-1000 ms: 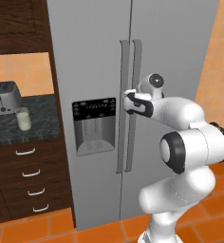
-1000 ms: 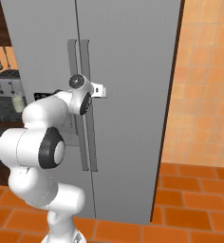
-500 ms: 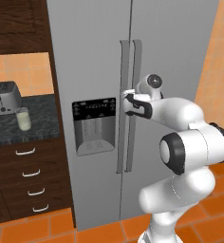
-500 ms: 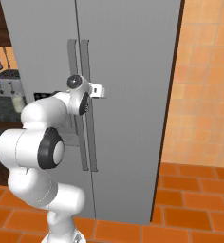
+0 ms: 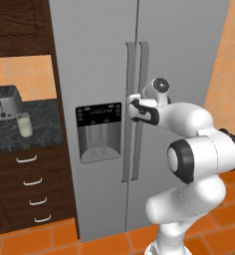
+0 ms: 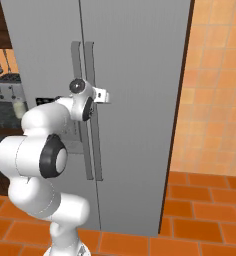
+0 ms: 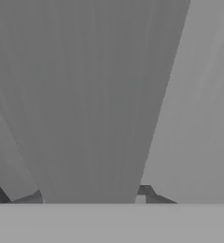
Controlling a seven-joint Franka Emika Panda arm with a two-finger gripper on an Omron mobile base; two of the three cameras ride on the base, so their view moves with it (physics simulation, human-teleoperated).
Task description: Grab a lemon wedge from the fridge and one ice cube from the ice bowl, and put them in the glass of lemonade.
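The grey steel fridge (image 5: 99, 55) stands with both doors closed, its long handles (image 5: 142, 74) at the centre seam and the black dispenser (image 5: 98, 130) on the left door. My gripper (image 5: 135, 106) is at the handles at mid height, also seen from the other side as gripper (image 6: 92, 98). In the hand view a handle bar (image 7: 99, 118) fills the gap between my fingertips (image 7: 149, 192), and both touch it. The glass of lemonade (image 5: 24, 124) stands on the dark counter left of the fridge. The lemon wedge, ice cube and ice bowl are out of view.
A steel toaster (image 5: 4, 102) stands behind the glass on the counter (image 5: 45, 130), above dark drawers (image 5: 32, 187). An orange tiled wall (image 6: 215, 85) rises right of the fridge, over an orange tiled floor (image 6: 205, 220).
My hand has edged very slightly left against the handles. The fridge doors have not moved.
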